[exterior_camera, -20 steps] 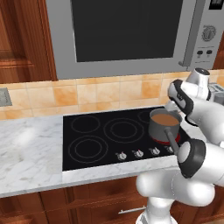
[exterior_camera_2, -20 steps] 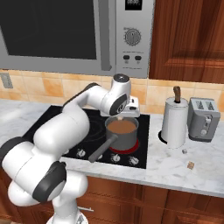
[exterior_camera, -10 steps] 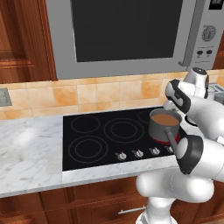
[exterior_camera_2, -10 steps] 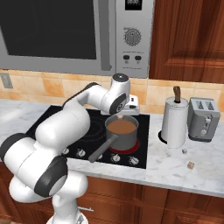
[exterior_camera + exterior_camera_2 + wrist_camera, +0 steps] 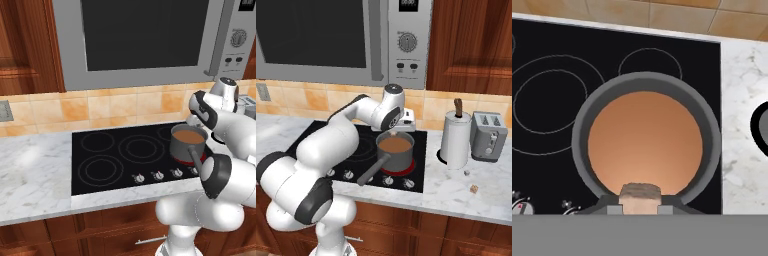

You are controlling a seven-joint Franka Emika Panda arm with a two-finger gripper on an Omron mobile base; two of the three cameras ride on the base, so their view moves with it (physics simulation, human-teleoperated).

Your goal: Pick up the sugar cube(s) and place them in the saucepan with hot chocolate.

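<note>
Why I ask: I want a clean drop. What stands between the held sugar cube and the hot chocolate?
Nothing visible. The tool holds the sugar cube over the open saucepan, its hot chocolate uncovered.

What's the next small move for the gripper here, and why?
Probably open the gripper and let the sugar cube drop. The hand view shows the brownish cube pinched between the fingertips, directly above the brown liquid in the saucepan, well inside the rim. In the right base view the hand sits right above the pan on the stove.
</note>
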